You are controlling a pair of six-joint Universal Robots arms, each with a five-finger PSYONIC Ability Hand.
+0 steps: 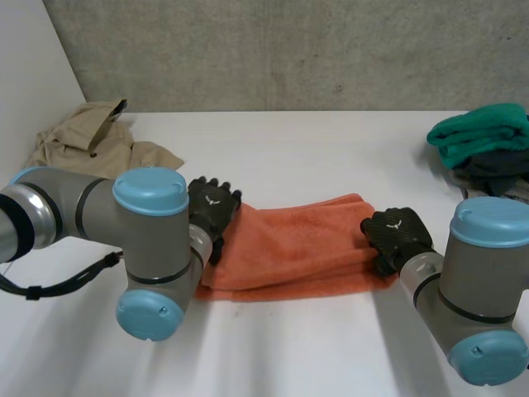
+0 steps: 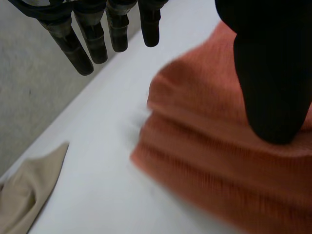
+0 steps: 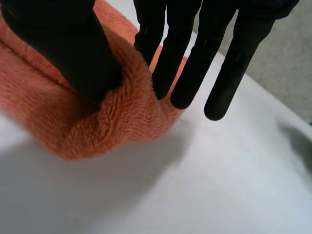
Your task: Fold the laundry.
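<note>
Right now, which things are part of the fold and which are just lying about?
In the job: orange towel; left hand at one end; right hand at the other.
Lying about: beige garment; green cloth; dark cloth by it. All untouched.

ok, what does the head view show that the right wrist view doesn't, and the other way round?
Head view extra: the left hand at the left end of the orange terry towel, and a crumpled beige garment at the table's far left.
Right wrist view extra: the pinch up close, with the towel's end bunched between the thumb and the straight fingers.
Both: the right hand, the towel's right end, and the white table.
</note>
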